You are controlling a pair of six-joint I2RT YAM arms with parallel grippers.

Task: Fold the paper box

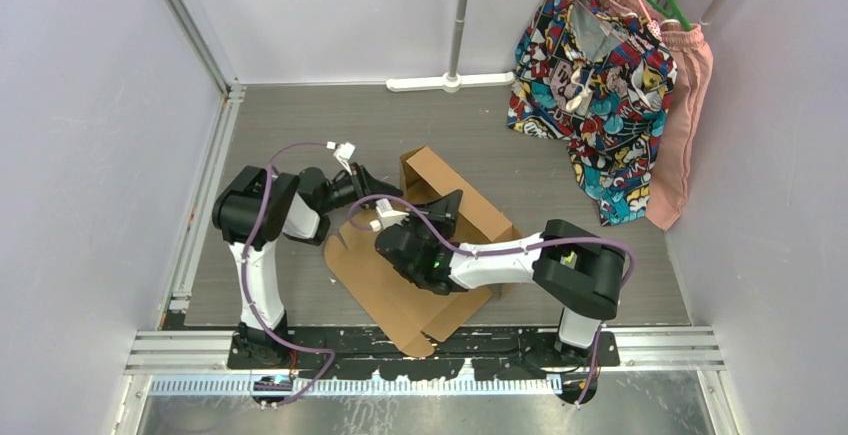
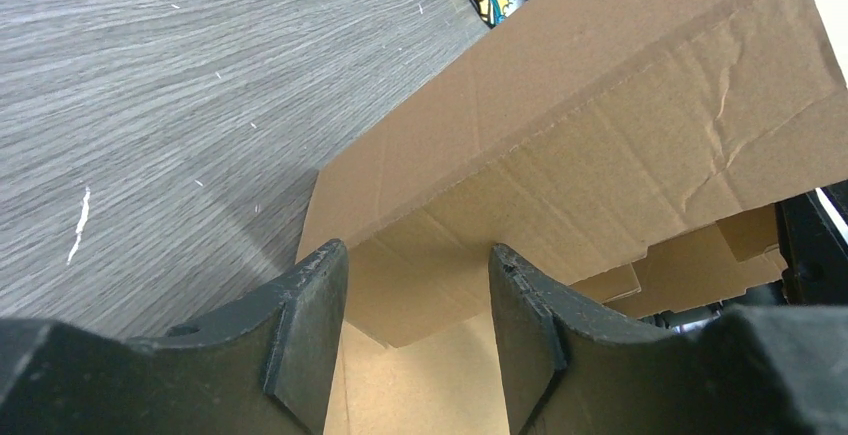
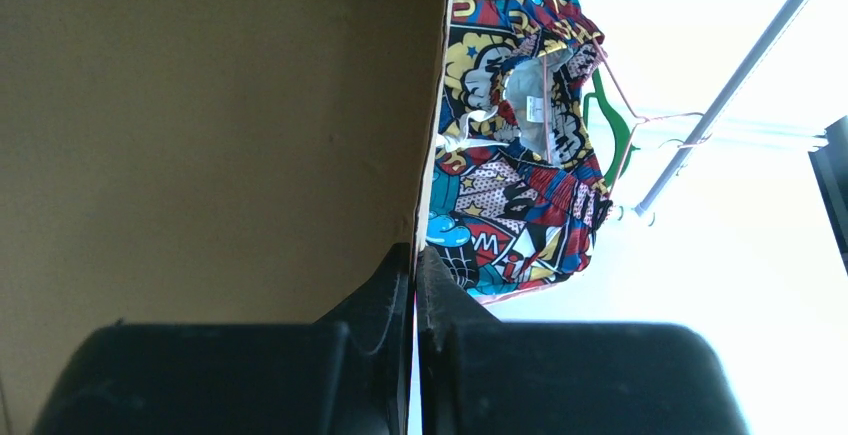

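Observation:
The paper box (image 1: 400, 290) is a brown cardboard sheet lying in the middle of the table, with one long wall (image 1: 465, 195) standing up at its far side. My right gripper (image 1: 447, 205) is shut on the edge of that raised panel (image 3: 200, 135), whose edge runs down between the fingertips (image 3: 415, 252). The left gripper (image 1: 385, 195) is open at the box's left end. Its fingers (image 2: 310, 295) straddle the corner of a flap (image 2: 420, 285) without touching it, and the folded wall (image 2: 640, 125) rises beyond.
Patterned clothes (image 1: 590, 75) and a pink garment (image 1: 685, 125) hang at the back right. A white pole base (image 1: 455, 80) stands at the back. A metal rail (image 1: 190, 225) runs along the table's left side, with walls close around.

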